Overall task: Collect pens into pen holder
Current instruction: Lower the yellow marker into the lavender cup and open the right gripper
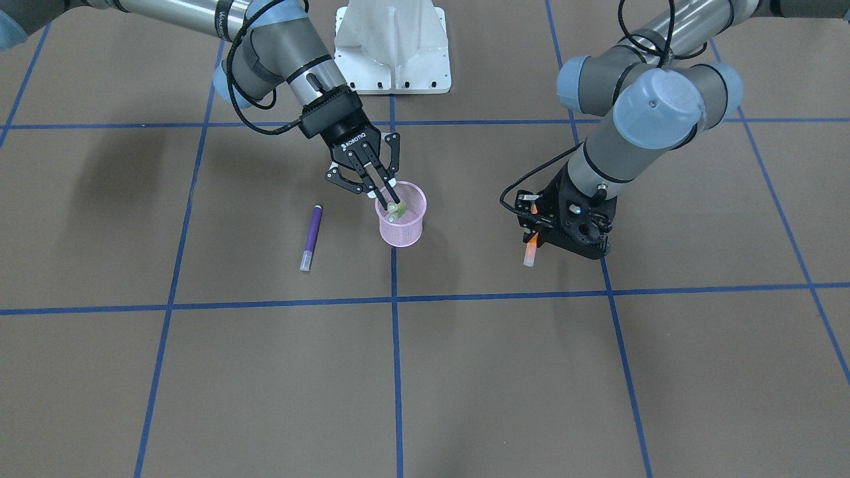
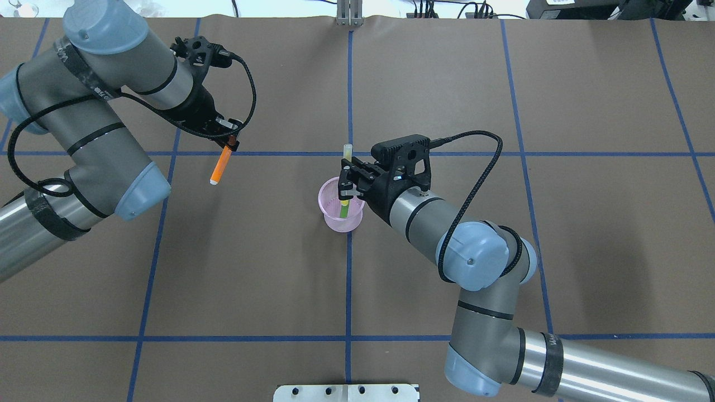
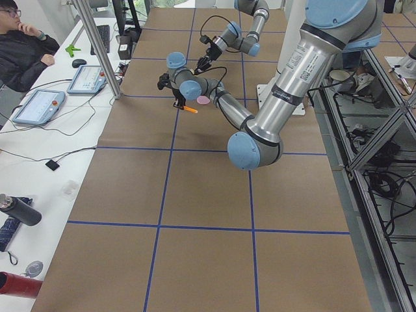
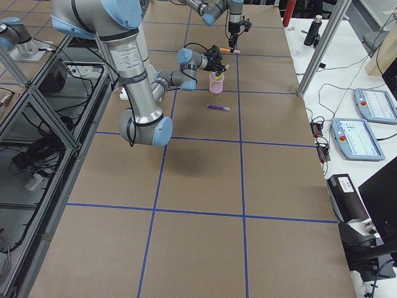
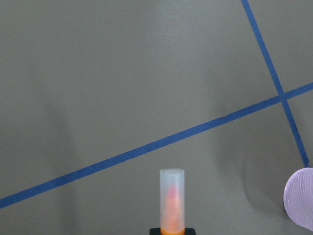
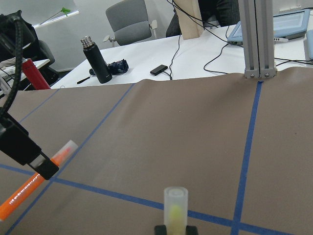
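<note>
The pink mesh pen holder (image 1: 402, 232) stands near the table's middle; it also shows in the overhead view (image 2: 330, 220). My right gripper (image 1: 392, 198) is shut on the yellow pen (image 2: 347, 162), which is tilted with its lower end inside the holder and its pale cap (image 6: 175, 205) up. My left gripper (image 2: 230, 143) is shut on the orange pen (image 2: 222, 163), held about level (image 5: 172, 196), well off to the holder's side. The purple pen (image 1: 311, 237) lies flat on the table beside the holder, hidden in the overhead view.
Blue tape lines (image 1: 396, 372) grid the brown table. The white robot base (image 1: 392, 46) sits behind the holder. An operator (image 3: 23, 45) and tablets (image 3: 39, 104) are at a side desk beyond the table's edge.
</note>
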`<act>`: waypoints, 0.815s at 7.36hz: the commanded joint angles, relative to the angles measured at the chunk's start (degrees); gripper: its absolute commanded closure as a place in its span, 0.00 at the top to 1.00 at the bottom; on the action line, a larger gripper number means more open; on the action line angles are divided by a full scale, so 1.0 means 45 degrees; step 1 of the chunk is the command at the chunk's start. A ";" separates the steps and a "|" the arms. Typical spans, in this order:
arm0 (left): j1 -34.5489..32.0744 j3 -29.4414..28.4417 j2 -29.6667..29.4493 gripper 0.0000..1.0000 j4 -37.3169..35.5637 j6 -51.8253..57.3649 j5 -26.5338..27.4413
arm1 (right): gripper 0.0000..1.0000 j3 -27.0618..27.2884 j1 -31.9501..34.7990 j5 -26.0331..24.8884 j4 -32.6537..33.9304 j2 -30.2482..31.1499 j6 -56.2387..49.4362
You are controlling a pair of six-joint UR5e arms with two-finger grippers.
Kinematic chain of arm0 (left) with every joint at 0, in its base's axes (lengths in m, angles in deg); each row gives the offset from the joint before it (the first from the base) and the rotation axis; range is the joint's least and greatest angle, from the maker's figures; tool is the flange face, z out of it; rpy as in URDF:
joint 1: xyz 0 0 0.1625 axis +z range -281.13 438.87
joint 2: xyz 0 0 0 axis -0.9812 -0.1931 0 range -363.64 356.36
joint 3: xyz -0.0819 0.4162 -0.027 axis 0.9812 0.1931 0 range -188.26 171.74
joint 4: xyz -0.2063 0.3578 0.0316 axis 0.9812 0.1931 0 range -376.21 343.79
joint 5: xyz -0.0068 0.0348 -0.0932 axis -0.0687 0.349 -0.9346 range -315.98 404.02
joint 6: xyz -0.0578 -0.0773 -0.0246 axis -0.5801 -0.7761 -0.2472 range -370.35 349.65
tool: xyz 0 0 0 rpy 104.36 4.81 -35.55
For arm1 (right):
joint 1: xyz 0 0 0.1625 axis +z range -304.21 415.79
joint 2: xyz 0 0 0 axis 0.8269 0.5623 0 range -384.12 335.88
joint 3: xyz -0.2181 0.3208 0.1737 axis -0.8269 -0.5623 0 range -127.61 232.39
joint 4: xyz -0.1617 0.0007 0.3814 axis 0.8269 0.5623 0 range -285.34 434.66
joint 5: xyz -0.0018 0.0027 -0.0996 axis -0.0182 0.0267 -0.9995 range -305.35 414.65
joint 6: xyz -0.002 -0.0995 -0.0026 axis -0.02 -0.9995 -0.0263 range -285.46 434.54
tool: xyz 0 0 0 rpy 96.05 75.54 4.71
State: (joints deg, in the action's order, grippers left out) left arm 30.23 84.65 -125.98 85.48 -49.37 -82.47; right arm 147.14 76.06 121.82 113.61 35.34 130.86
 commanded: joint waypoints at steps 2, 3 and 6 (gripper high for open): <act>0.0027 -0.0023 0.0000 0.00 0.0001 0.0000 0.0005 | 0.99 -0.0626 -0.0365 -0.0745 -0.0003 -0.0751 -0.0093; 0.0008 -0.0004 -0.0039 0.00 -0.0038 0.0000 0.0005 | 0.99 -0.0549 -0.0366 -0.0727 -0.0003 -0.0771 -0.0132; -0.0050 0.0074 -0.0136 0.00 -0.0097 -0.0019 0.0005 | 0.99 0.0209 0.0236 0.0668 0.0016 -0.0713 -0.0016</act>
State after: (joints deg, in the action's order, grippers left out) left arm 30.16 84.78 -126.39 85.16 -49.39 -82.45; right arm 146.16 75.44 120.59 113.48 32.01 130.42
